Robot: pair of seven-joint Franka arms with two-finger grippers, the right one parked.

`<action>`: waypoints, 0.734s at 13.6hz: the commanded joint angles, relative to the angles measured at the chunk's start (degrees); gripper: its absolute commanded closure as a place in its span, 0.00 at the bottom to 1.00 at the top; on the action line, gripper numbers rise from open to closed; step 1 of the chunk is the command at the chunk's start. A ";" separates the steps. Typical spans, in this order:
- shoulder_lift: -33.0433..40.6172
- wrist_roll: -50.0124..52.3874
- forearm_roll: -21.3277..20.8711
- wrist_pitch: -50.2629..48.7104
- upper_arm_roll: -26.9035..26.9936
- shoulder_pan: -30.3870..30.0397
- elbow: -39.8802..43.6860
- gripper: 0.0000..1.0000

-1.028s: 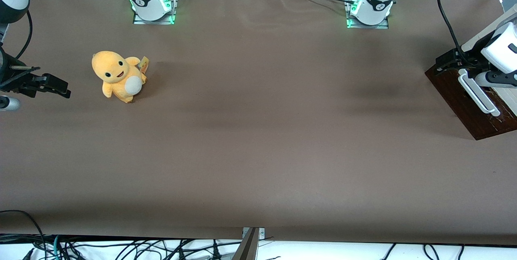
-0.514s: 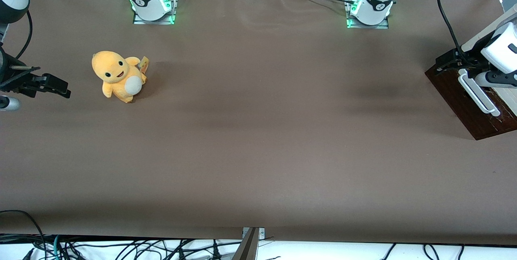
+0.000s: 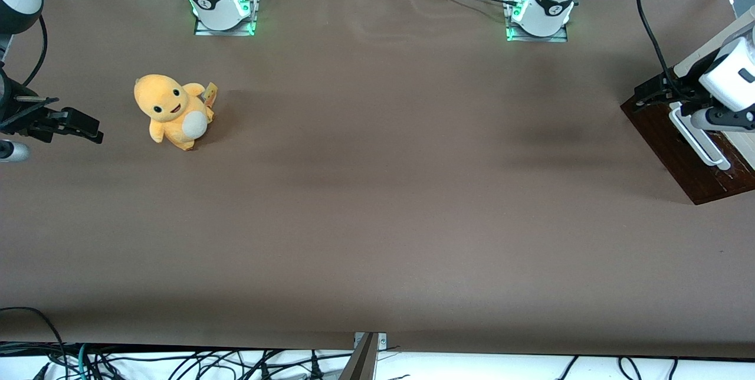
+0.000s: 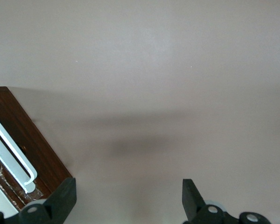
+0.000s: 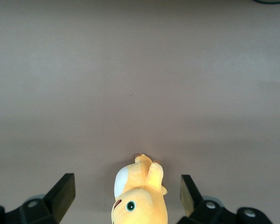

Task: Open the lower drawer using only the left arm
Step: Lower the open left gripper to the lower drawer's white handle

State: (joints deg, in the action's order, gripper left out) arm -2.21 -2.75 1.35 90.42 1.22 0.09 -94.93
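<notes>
We see a wide brown counter [image 3: 377, 191]. A yellow plush toy [image 3: 172, 110] sits on it toward the parked arm's end, at about 10 o'clock from the counter's middle. The lower drawer [image 3: 678, 147], dark wood with a white bar handle [image 3: 696, 139], rests on the counter at 3 o'clock, at the working arm's end. Two arm bases [image 3: 223, 11] stand at 11 and 1 o'clock. Above the drawer hangs the left arm's gripper [image 4: 126, 198], its jaws spread apart.

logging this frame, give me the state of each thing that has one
lower drawer: closed, dark brown front facing the table, nothing holding its handle
white bar handle: free, ungripped
left arm: over the drawer at the working arm's end of the table
end effector: open, empty, beside the handle, not around it
yellow plush toy: upright on the table, toward the parked arm's end, untouched
</notes>
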 commanded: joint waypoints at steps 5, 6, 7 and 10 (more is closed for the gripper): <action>-10.87 11.69 -13.36 -2.87 -0.60 1.23 1.41 0.00; -12.72 14.50 -16.26 -2.97 -0.60 2.10 1.41 0.00; -14.74 17.49 -18.99 -3.06 -0.60 3.15 1.50 0.00; -18.79 22.26 -24.71 -3.06 -0.60 4.30 1.50 0.00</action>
State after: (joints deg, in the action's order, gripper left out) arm -18.60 16.82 -19.74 88.83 0.51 3.48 -95.01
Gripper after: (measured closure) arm 0.000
